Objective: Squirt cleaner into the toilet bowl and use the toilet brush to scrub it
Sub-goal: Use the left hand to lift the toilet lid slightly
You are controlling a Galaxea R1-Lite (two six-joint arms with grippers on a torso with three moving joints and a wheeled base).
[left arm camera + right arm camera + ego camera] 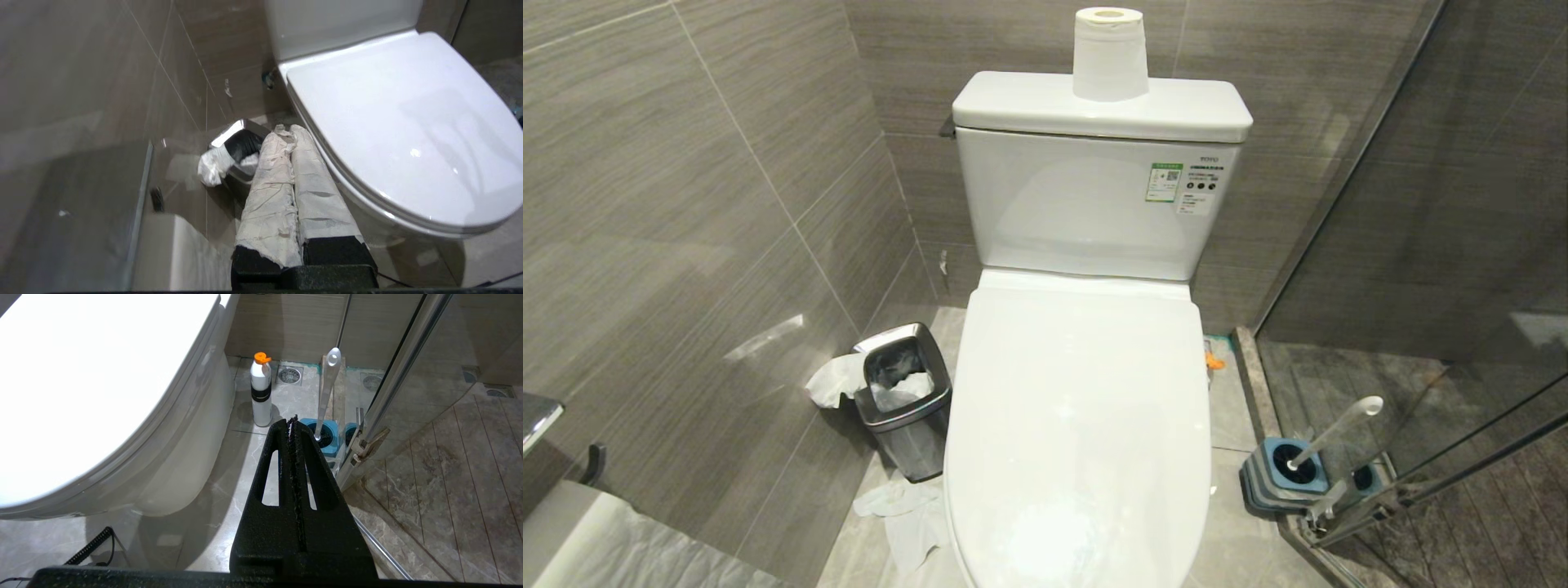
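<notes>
Toilet bowl (1078,425) w/ lid down, centre of floor betw. tiled wall and glass door. Steel-rimmed bin (905,400) just beside it on robot's left, tissue spilling out. Toilet brush (1331,437) stands in its blue holder (1278,474) on the right, by the door frame. White bottle w/ orange cap (261,392) near bowl base. Left gripper (291,132), fingers paper-wrapped, pressed together, holding nothing, out of head view. Right gripper (292,421) likewise fully closed, empty, apart from brush.

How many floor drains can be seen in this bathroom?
4: one drain behind the bottle, three behind the shower glass. Some may be reflections; others may be hidden.
</notes>
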